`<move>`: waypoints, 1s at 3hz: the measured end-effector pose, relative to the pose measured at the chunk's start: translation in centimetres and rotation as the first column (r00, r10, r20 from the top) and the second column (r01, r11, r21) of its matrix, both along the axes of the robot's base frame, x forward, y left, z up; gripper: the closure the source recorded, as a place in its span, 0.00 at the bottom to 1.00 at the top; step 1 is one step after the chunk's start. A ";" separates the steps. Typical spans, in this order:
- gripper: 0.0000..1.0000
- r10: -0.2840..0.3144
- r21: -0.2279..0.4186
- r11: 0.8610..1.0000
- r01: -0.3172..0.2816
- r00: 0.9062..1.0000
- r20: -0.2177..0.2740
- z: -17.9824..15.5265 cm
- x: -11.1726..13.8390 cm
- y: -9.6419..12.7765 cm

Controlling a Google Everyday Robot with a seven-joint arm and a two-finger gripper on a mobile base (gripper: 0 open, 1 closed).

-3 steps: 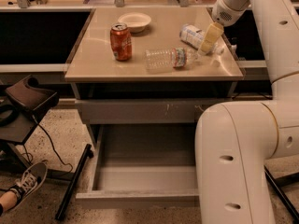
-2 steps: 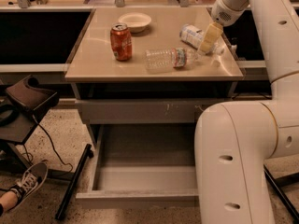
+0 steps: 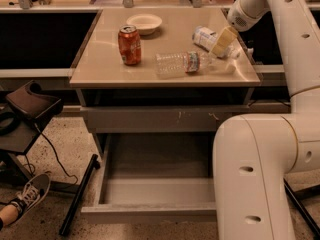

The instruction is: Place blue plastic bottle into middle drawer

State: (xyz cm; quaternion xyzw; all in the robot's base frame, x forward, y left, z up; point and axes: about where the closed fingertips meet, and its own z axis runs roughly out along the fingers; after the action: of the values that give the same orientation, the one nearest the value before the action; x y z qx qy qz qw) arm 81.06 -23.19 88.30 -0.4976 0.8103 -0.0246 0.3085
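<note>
Tan bench (image 3: 100,69) fills the upper half of the camera view. The blue bottle (image 3: 203,35) lies on its side near the back right corner, slanting from back left to front right. The gripper (image 3: 223,41) hangs right at it, its pale tip overlapping the bottle's right part. Whether the jaws are spread or pressed together cannot be told. The white arm (image 3: 295,44) reaches in from the right edge. A clear bottle (image 3: 175,63) lies on its side just in front of the blue one. A red can (image 3: 129,45) stands upright to the left, with a white bowl (image 3: 144,23) behind it. Under the bench sits a shut scratched front (image 3: 150,120). Below that the drawer (image 3: 150,213) is pulled out, its grey inside showing, with the robot's white base (image 3: 260,179) covering its right end.
</note>
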 end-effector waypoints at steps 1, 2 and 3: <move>0.00 -0.029 0.057 0.998 0.026 0.999 0.046 -0.6 1.5 -0.4; 0.00 -0.079 0.096 0.993 0.074 0.996 0.048 -1.8 2.4 -1.3; 0.00 -0.150 0.153 0.977 0.150 0.989 -0.013 -5.3 2.5 -3.1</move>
State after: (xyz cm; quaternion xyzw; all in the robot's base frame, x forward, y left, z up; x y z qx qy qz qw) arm 83.53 -26.31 82.99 -0.4097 0.8453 0.0151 0.3426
